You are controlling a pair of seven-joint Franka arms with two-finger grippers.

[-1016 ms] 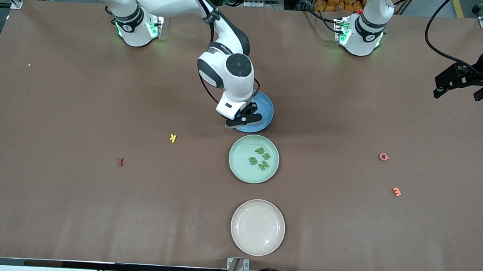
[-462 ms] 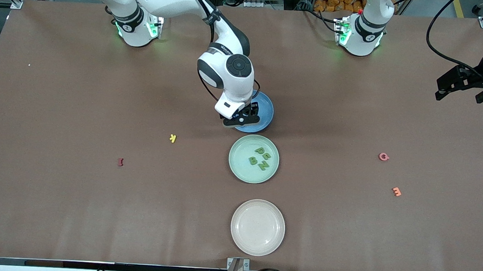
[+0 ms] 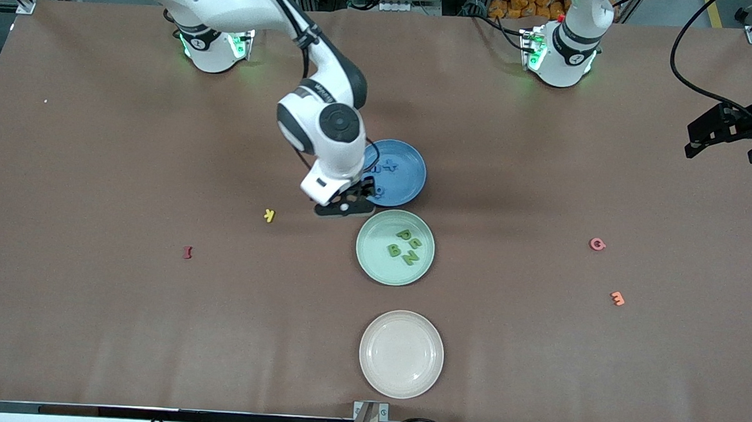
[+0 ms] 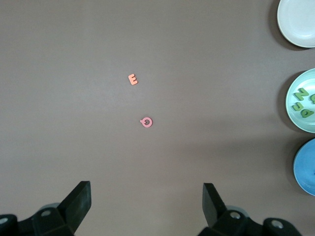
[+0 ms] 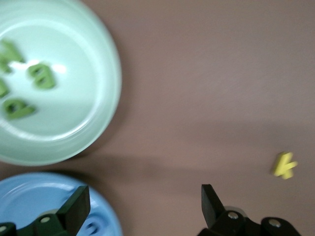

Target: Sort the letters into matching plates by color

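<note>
- Blue first, from the front view: the blue plate (image 3: 392,172) sits mid-table, and a second ago the right gripper (image 3: 344,207) was down over its rim; now it has pulled off toward the right arm's end and hangs over bare table just beside the plate, with nothing in it that I can see. Blue letters (image 3: 384,170) show on the plate, though I can't count them all with the arm across that rim.
- Same view: the green plate (image 3: 395,247) lies just nearer the camera, almost touching the blue one, with four green letters (image 3: 405,246) in it. The cream plate (image 3: 400,354) near the table's front edge is bare. A yellow letter (image 3: 269,216) and a dark red letter (image 3: 187,252) lie toward the right arm's end.
- Left wrist view: the left gripper (image 4: 147,206) waits high over the table's left-arm end, fingers spread, empty; a pink letter (image 4: 146,122) and an orange letter (image 4: 132,79) lie on the table below.
- Right wrist view: fingers (image 5: 78,209) wide apart, nothing between them, one blue letter visible on the plate's edge beneath.
- My reading: a blue letter has just been dropped off, and the sorting looks finished or very nearly.
</note>
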